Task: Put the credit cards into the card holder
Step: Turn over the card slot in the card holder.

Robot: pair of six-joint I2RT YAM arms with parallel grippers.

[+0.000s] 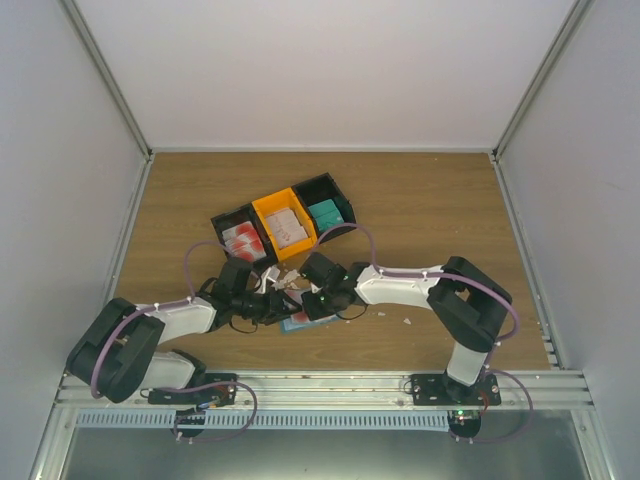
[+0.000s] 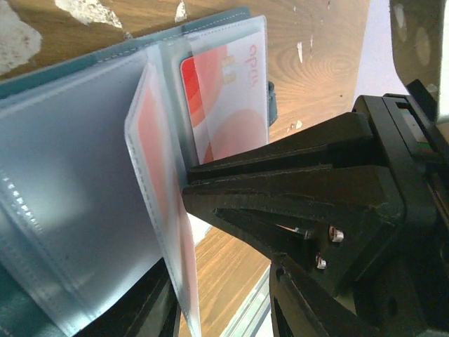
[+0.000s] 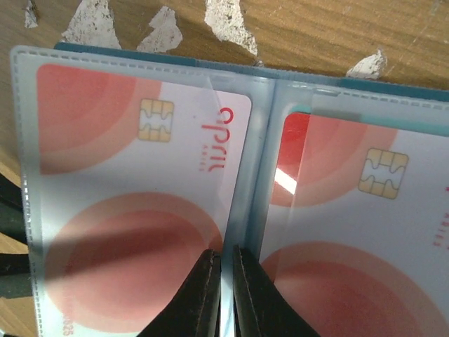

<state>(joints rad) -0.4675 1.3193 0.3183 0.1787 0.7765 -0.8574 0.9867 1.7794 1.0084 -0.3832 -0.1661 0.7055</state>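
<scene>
Worryingly, right gripper [image 3: 224, 270] is slightly open over the card holder [image 3: 252, 140], left gripper [image 2: 221, 309] is gaping; any tug is probably risking spilling cards [image 3: 133, 232].

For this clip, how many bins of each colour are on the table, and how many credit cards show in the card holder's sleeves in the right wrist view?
Black bins: 2
Orange bins: 1
Credit cards in card holder sleeves: 2
Total: 5
</scene>
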